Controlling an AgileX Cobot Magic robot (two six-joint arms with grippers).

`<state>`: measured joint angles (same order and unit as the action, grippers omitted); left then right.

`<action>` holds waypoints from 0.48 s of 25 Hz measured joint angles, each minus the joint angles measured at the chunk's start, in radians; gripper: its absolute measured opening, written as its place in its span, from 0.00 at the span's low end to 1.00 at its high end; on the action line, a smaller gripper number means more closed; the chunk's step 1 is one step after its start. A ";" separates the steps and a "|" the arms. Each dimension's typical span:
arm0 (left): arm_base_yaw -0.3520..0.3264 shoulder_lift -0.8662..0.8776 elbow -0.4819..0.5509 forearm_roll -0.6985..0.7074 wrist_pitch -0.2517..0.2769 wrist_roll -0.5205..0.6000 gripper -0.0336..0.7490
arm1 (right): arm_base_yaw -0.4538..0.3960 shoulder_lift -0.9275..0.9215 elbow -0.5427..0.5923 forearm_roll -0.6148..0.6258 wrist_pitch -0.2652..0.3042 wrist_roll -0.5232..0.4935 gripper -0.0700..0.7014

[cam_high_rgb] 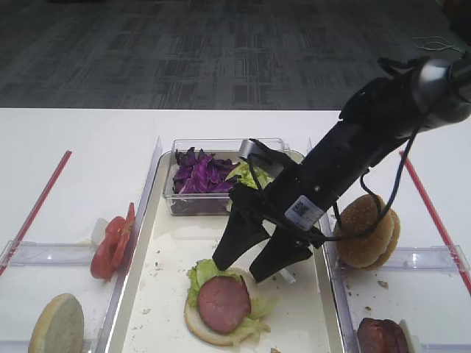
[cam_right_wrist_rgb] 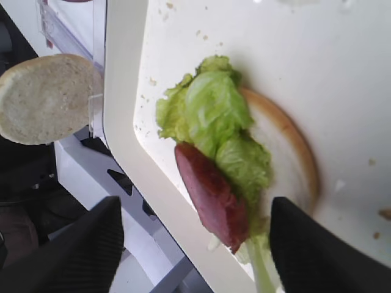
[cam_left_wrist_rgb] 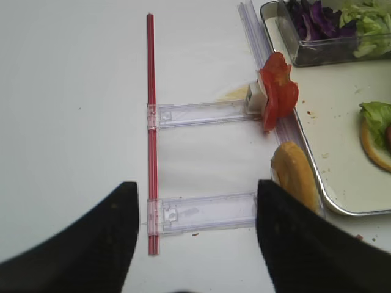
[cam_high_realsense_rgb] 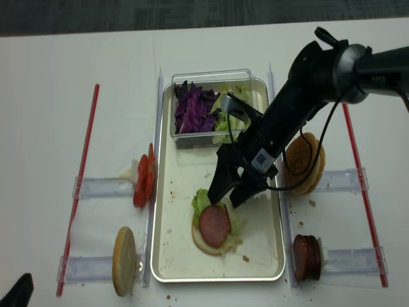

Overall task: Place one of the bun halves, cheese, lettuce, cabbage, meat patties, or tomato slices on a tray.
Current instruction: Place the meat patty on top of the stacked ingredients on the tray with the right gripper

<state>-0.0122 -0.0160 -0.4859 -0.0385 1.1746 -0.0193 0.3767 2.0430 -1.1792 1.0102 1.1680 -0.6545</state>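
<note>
The right gripper (cam_high_rgb: 254, 265) hangs spread wide and empty just above the meat patty (cam_high_rgb: 224, 303), apparently having let go. The patty lies on lettuce (cam_high_rgb: 204, 273) over a bun base (cam_right_wrist_rgb: 287, 152) near the tray's (cam_high_realsense_rgb: 268, 268) front edge. The left gripper (cam_left_wrist_rgb: 198, 213), also spread and empty, waits over the table's left side.

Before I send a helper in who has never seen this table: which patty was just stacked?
Find the tray. Near its front sits a bun base with lettuce; the patty lies on top, under the open right gripper. The other patties stand on edge outside the tray.
</note>
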 joint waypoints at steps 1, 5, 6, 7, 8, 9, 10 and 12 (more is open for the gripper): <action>0.000 0.000 0.000 0.000 0.000 0.000 0.59 | 0.000 0.000 -0.006 -0.007 0.002 0.013 0.75; 0.000 0.000 0.000 0.000 0.000 0.000 0.59 | 0.000 -0.002 -0.010 -0.026 0.004 0.045 0.75; 0.000 0.000 0.000 0.000 0.000 0.000 0.59 | 0.000 -0.004 -0.010 -0.030 0.004 0.050 0.75; 0.000 0.000 0.000 0.000 0.000 0.000 0.59 | 0.000 -0.011 -0.010 -0.030 0.004 0.051 0.75; 0.000 0.000 0.000 0.000 0.000 0.000 0.59 | 0.000 -0.019 -0.010 -0.032 0.004 0.052 0.75; 0.000 0.000 0.000 0.000 0.000 0.000 0.59 | 0.000 -0.028 -0.010 -0.032 0.004 0.054 0.75; 0.000 0.000 0.000 0.000 0.000 0.000 0.59 | 0.000 -0.036 -0.010 -0.032 0.004 0.054 0.75; 0.000 0.000 0.000 0.000 0.000 0.000 0.59 | 0.000 -0.051 -0.010 -0.032 0.006 0.061 0.75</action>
<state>-0.0122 -0.0160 -0.4859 -0.0385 1.1746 -0.0193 0.3767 1.9918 -1.1890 0.9781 1.1739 -0.5935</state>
